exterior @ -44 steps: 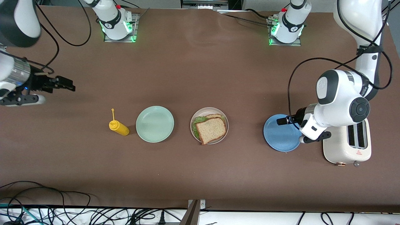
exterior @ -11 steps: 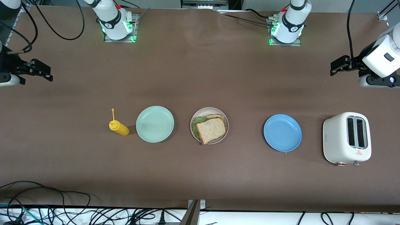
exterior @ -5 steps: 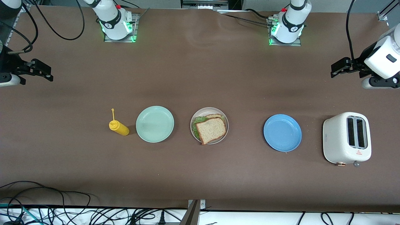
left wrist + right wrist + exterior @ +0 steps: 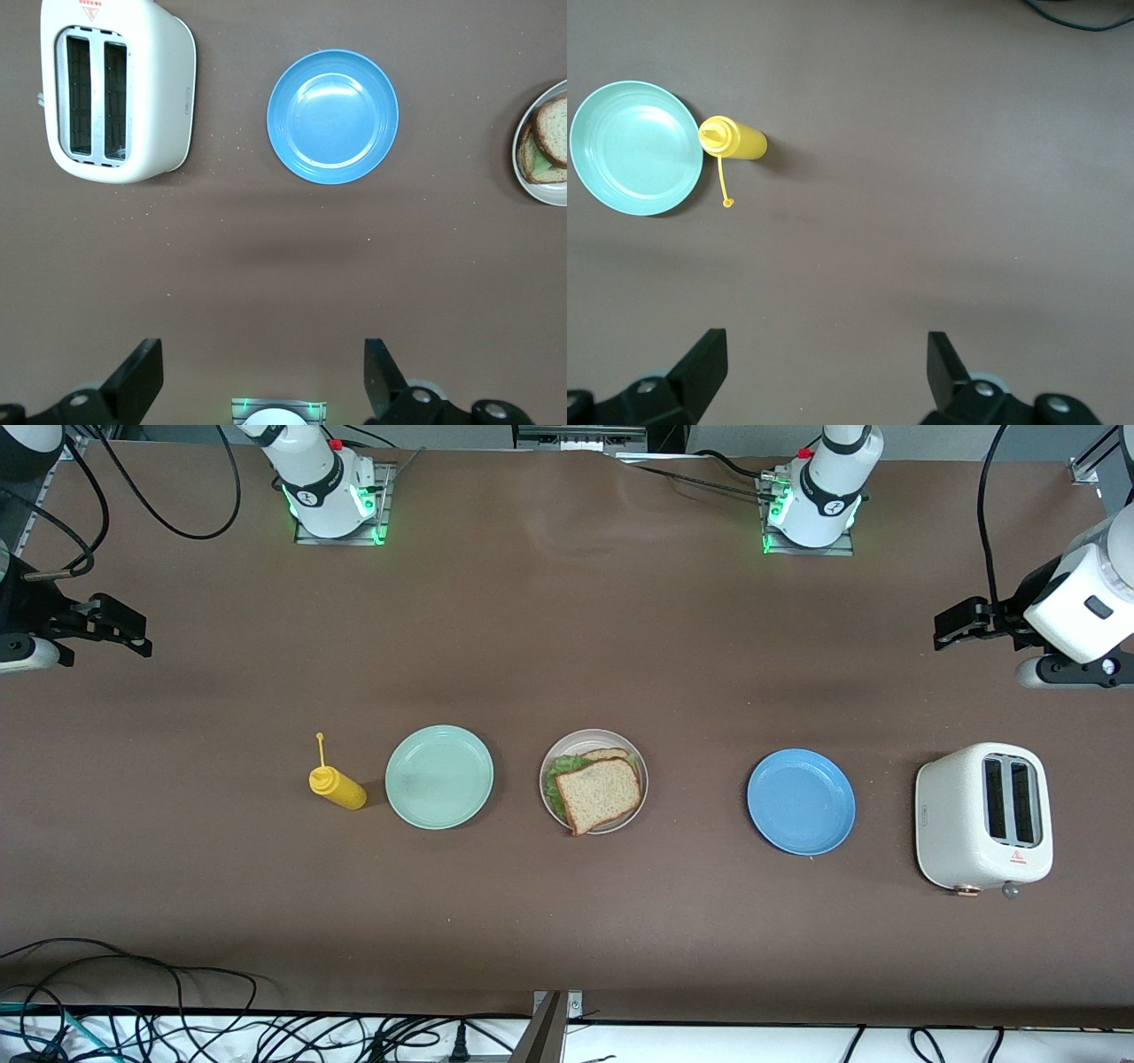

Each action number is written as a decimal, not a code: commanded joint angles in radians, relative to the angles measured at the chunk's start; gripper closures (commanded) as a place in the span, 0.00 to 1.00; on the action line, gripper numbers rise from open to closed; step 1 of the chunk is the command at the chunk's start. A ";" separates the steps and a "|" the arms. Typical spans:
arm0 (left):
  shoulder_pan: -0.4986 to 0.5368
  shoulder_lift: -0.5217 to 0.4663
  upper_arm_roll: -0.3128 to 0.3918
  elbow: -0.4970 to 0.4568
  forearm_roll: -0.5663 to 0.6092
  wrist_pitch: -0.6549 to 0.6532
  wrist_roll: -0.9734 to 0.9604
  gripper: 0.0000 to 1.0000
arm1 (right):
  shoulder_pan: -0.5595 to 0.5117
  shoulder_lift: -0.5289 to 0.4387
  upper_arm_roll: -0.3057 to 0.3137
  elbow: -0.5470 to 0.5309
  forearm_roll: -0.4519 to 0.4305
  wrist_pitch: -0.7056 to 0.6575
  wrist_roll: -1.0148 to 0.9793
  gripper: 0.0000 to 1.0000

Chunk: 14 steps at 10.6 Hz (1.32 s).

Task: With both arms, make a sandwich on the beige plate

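On beige plate (image 4: 547,766), mid-table between mint-green plate (image 4: 438,777) and blue plate (image 4: 801,801): sandwich (image 4: 599,791), 2 bread slices, lettuce between. Judged light, soft, crushable, layers prone to sliding; grip plate rim, not bread. Left gripper (image 4: 957,626) and right gripper (image 4: 113,626) wait over table ends, jaws apart, empty.

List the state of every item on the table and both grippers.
sandwich: assembled, bread over lettuce, on the beige plate
beige plate: holds the sandwich
mint-green plate: empty
blue plate: empty
yellow squeeze bottle: cap off its tip, hanging on its tether
toaster: slots empty
left gripper: open, empty, over bare table at its own end
right gripper: open, empty, over bare table at its own end
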 commanded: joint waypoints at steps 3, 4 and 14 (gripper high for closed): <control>-0.001 0.008 -0.007 -0.039 0.031 0.026 -0.007 0.00 | 0.008 0.012 -0.007 0.029 -0.007 -0.010 0.001 0.00; -0.003 0.003 -0.008 -0.053 0.031 0.037 -0.007 0.00 | 0.008 0.012 -0.006 0.030 -0.002 -0.009 0.010 0.00; 0.008 -0.037 -0.005 -0.070 0.015 0.087 -0.009 0.00 | 0.011 0.015 -0.004 0.030 0.001 -0.004 0.036 0.00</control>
